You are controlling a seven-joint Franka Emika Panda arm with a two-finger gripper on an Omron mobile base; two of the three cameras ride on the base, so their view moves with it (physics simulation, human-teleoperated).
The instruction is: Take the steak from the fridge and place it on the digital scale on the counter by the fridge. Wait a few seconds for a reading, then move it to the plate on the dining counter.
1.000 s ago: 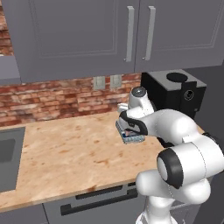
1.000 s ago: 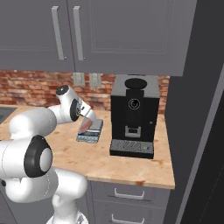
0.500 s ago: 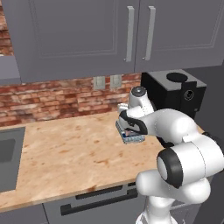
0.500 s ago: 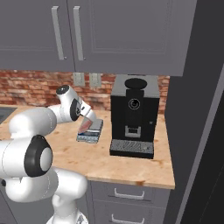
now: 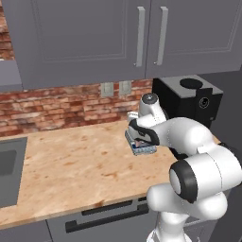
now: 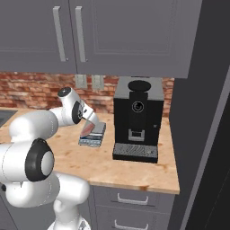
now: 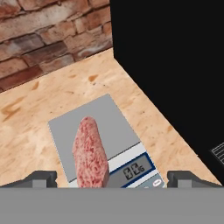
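Note:
The pinkish-red steak [image 7: 89, 153] stands on its edge on the grey top of the digital scale [image 7: 120, 131], just behind the scale's display. My gripper [image 7: 112, 180] hangs right over it, open. The fingertips [image 7: 41, 178] sit far apart on either side of the meat and do not touch it. From the right base view the steak [image 6: 87, 129] leans on the scale [image 6: 94, 138] under my gripper [image 6: 90, 121]. The left base view has the scale [image 5: 142, 148] partly behind my hand. The plate and the dining counter are out of view.
The scale rests on a wood-grain worktop [image 6: 103, 164] against a brick backsplash. A black coffee machine [image 6: 137, 117] stands close on its right. A tall dark grey fridge side [image 6: 202, 117] rises beyond that. A sink [image 5: 7, 170] lies far left, with grey wall cabinets overhead.

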